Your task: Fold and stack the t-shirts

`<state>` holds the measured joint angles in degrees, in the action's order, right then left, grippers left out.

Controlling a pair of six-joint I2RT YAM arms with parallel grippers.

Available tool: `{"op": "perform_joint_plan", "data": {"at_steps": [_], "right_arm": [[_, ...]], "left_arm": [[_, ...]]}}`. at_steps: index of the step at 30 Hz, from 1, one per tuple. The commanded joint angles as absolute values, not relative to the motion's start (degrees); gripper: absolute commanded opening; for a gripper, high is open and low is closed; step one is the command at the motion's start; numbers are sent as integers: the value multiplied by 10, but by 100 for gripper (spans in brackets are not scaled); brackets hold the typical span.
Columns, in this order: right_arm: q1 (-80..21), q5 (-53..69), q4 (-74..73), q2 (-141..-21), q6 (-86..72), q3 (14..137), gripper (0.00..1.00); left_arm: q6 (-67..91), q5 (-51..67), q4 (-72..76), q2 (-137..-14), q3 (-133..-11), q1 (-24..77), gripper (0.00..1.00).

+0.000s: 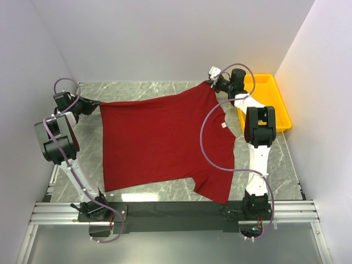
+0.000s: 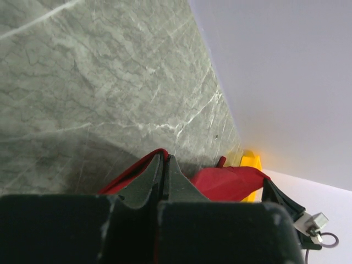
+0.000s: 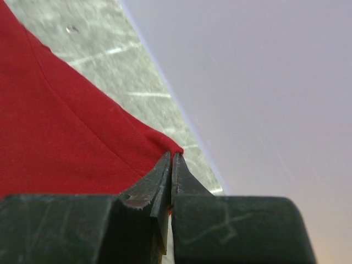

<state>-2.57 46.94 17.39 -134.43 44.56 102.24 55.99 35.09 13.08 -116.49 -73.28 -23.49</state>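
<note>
Left end effector (image 1: 92, 104) is clamped tight on a hem corner of the dark red t-shirt (image 1: 159, 143), well away from the yellow tray (image 1: 281, 104), right across the surface (image 1: 137, 91) from it. From the left wrist, both fingers press together with red cloth caught between them, and a sliver of the tray (image 2: 250, 160) peeks out beyond the bunched shirt (image 2: 228, 181). Now the right end effector (image 1: 215, 82): it sits just beside the tray's far corner, pinched shut on the shirt's far corner at the collar end. The right wrist view confirms it, with fingertips (image 3: 165, 165) meeting on a point of red fabric (image 3: 55, 137). Between the two grips the shirt's far edge runs as one taut line. The rest spreads wide over the surface on the side of the tray toward the left arm, collar facing the tray, small white tag (image 1: 224, 125) showing. One sleeve (image 1: 217, 190) hangs nearer the arm bases than the tray does.
</note>
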Motion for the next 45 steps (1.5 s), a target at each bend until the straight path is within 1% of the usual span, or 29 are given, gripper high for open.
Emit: {"op": "perform_joint_plan", "data": {"at_steps": [1, 3, 7, 13, 23, 30, 35, 37, 45], "right_arm": [[-16, 499, 211, -1297, 407, 1025, 0], [-12, 518, 213, -1295, 387, 1028, 0], [-10, 545, 165, -1296, 394, 1041, 0], [-9, 552, 106, -1295, 437, 1028, 0], [-4, 572, 95, -1285, 435, 1013, 0], [25, 603, 48, -1274, 457, 1019, 0], [36, 623, -11, -1268, 501, 1020, 0], [36, 627, -41, -1269, 525, 1017, 0], [34, 637, -75, -1263, 550, 1002, 0]], "left_arm": [[549, 340, 131, -1176, -771, -235, 1], [546, 343, 124, -1185, -787, -233, 1], [545, 353, 120, -1191, -802, -229, 1], [541, 374, 135, -1185, -790, -227, 1], [531, 410, 170, -1162, -759, -227, 1], [495, 406, 136, -1153, -760, -231, 1], [480, 387, 108, -1149, -753, -238, 1], [478, 388, 108, -1150, -751, -237, 1], [464, 410, 104, -1151, -750, -237, 1]]}}
